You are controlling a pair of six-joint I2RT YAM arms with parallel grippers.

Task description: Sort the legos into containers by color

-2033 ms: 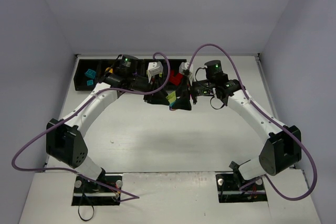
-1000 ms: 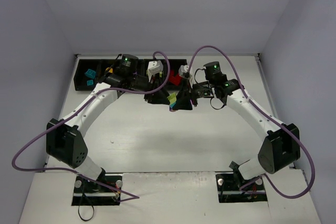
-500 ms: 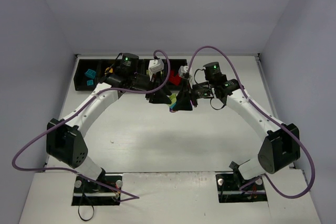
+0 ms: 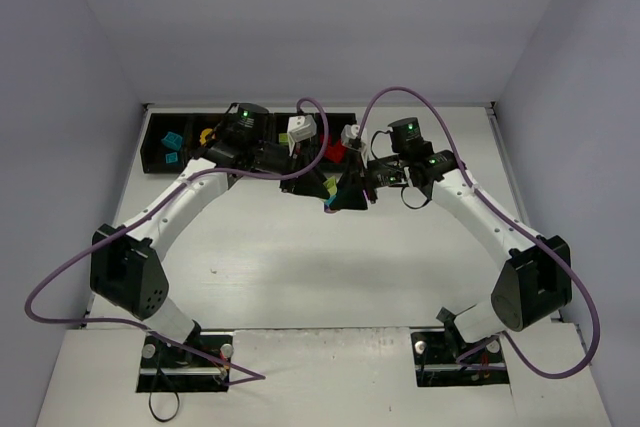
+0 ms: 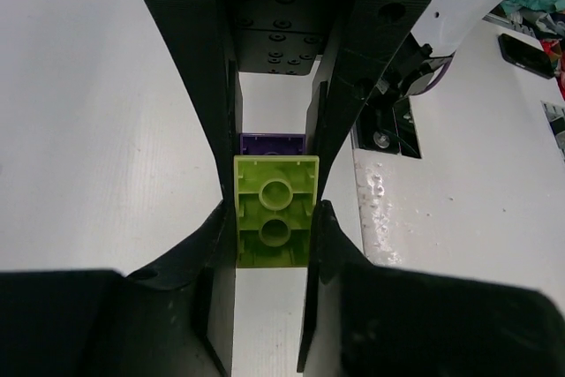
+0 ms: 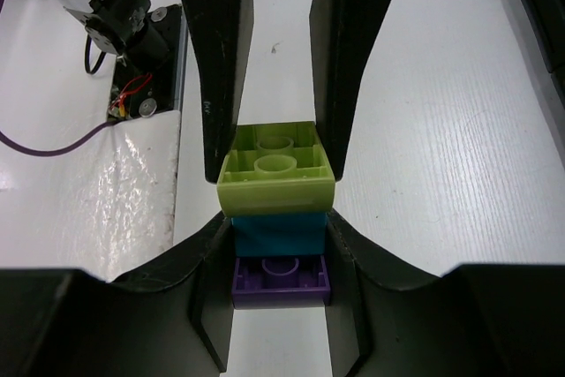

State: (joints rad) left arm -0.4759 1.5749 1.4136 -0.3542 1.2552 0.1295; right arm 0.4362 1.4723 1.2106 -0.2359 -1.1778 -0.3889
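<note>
Surface: white flat table (image 4: pixel 300 277); we see both arms bolted at its near edge.
Arms: left white jointed arm (image 4: pixel 170 212) and right white jointed arm (image 4: pixel 480 222), each reaching in to meet near the middle of the far side.
Containers: row of joined black plastic open-top bins (image 4: pixel 155 152) along the far edge, partly hidden by the two wrists.
Left gripper (image 5: pixel 272 218): closed from both sides on the lime green plastic brick (image 5: pixel 275 209), its black fingers (image 5: pixel 216 245) touching the brick's flanks.
Right gripper (image 6: pixel 279 231): closed on the teal plastic brick (image 6: pixel 278 234), pads pressed against its two sides.
Stack: lime green, teal and purple plastic brick (image 6: pixel 281 275) joined in one column, held between both grippers just in front of the bins; it does not touch the table.
Stack order, right wrist view: lime green nearest the camera, teal in the middle, purple farthest.
Binned teal bricks (image 4: pixel 172 139): two, in the leftmost compartment.
Binned orange brick (image 4: pixel 208 134): in the next compartment, half hidden by the left wrist.
Binned red brick (image 4: pixel 335 150): in a compartment toward the right end, between the two wrists.
</note>
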